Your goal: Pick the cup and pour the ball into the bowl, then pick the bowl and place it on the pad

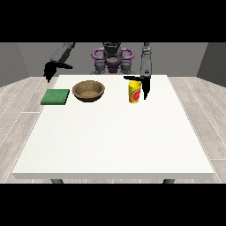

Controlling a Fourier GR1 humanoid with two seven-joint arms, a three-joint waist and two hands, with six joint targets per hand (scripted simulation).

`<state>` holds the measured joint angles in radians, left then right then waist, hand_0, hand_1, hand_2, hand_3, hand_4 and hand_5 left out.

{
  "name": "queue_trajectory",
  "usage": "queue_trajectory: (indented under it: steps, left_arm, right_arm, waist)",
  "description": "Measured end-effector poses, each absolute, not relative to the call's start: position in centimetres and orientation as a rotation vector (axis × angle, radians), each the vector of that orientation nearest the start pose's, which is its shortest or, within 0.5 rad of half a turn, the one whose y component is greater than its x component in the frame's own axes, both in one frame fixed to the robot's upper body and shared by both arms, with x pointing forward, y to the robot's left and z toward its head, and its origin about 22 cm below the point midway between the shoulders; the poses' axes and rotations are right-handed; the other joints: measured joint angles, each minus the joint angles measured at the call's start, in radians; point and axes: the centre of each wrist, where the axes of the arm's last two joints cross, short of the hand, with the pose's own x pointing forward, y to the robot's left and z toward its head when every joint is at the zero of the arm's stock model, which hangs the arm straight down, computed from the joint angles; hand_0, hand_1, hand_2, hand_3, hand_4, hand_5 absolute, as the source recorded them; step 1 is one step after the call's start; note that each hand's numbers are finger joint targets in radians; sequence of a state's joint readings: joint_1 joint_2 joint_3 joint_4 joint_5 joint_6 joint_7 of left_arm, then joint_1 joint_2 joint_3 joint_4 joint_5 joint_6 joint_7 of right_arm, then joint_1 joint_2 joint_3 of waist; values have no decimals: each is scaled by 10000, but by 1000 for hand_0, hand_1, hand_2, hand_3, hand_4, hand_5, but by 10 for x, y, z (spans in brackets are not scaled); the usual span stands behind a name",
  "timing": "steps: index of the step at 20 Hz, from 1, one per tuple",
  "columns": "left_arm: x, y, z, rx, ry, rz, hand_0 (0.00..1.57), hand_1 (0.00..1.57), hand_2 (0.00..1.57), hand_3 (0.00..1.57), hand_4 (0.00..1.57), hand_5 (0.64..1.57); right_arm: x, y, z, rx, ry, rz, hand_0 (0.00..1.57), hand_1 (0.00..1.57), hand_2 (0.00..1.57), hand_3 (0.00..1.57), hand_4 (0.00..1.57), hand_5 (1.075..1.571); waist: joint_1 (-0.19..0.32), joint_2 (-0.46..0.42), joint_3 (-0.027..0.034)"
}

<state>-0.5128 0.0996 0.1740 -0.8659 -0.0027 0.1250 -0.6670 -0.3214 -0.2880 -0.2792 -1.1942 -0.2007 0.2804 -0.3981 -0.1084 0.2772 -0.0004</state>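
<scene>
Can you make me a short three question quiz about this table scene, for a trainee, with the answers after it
1. Multiple choice: what lies at the table's left edge in the view? A) a green pad B) a red plate C) a blue box
2. True or false: the yellow cup lies tipped on its side.
3. Which thing stands between the pad and the cup?

Key
1. A, the green pad.
2. False: the cup stands upright, with the hand at the view's right right beside it. The hand at the view's left hangs by the table's far corner, away from everything.
3. The brown bowl.
</scene>
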Motion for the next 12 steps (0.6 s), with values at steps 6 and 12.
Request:
queue_trajectory:
  steps: [6,12]
  left_arm:
    - [358,257,-27,4239,-20197,-1022,1309,1309,1571,1571,822,1514]
    - [369,260,-21,6382,-20549,-1229,1351,1351,1571,1571,881,1502]
  right_arm:
    - [321,-350,46,905,-19988,595,0,0,0,0,0,1559]
    - [325,-365,68,1044,-20376,874,0,0,0,0,0,1556]
  waist:
    - [-475,390,5]
    - [-987,723,53]
